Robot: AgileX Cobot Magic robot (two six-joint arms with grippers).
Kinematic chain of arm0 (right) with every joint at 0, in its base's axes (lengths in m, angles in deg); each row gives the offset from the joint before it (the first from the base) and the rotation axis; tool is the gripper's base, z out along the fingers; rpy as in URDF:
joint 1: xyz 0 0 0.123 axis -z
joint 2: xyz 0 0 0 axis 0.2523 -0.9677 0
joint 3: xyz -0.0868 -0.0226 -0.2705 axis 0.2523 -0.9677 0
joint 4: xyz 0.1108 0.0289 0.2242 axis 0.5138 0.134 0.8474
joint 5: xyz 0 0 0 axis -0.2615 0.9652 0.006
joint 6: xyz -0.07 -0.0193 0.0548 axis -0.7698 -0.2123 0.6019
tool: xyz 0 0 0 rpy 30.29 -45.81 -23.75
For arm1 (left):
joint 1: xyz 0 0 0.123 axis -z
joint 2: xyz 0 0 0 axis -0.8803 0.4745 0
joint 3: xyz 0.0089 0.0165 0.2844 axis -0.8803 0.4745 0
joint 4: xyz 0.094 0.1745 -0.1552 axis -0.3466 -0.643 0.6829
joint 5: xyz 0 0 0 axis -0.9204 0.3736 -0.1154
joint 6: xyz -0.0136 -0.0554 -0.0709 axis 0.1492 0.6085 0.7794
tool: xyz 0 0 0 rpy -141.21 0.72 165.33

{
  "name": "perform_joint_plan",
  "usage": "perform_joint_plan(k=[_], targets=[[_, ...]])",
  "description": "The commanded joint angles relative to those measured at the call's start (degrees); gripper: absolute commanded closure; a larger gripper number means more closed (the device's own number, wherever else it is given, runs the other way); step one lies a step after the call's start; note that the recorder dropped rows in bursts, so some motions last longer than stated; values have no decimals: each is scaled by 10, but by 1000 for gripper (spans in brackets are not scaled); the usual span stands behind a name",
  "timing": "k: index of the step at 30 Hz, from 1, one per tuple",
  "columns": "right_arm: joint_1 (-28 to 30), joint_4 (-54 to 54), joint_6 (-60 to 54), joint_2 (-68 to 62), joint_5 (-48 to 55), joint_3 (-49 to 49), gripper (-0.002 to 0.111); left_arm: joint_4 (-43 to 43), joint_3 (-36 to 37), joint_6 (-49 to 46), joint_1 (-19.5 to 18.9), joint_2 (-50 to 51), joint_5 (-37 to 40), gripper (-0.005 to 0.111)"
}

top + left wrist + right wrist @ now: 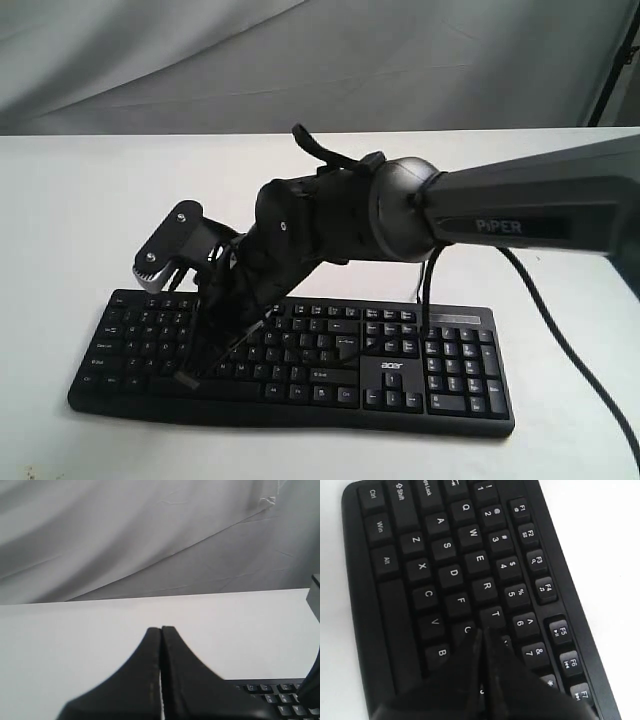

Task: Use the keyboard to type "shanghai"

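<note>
The white desk (pixel 80 200) is the biggest thing here. The black keyboard (pixel 440 370) lies flat on it, near the front edge. Its long side runs from left to right in the exterior view. The letters are on the left part and the number pad is on the right.

The right arm (pixel 540 205) comes in from the right. It reaches past the middle and points down at the letter keys. Its jaws are pressed together into one thin tip, and they hold nothing. In the right wrist view the tip sits over the middle rows, just beside the T key (pixel 492 616) and partly over the G key (pixel 461 630). The H key must be hidden under the tip. I cannot tell if the tip is pushing a key down or is just above it.

The left jaws are squeezed together too, with nothing in them. They hang over the bare desk, and only a corner of the keyboard shows beside them.

So the right jaws are much nearer the letters. I think the next letter calls for only a small slide along the rows.
</note>
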Motion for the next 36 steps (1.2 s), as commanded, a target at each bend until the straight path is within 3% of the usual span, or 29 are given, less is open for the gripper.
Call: perform_joint_plan(k=[1, 33, 36], targets=[[1, 8, 2, -3, -5, -3, 108, 0, 1, 2, 4, -1, -3, 107], [1, 26, -12, -16, -7, -3, 108, 0, 1, 2, 4, -1, -3, 107], [0, 24, -14, -12, 2, 39, 108, 0, 1, 2, 4, -1, -3, 107]])
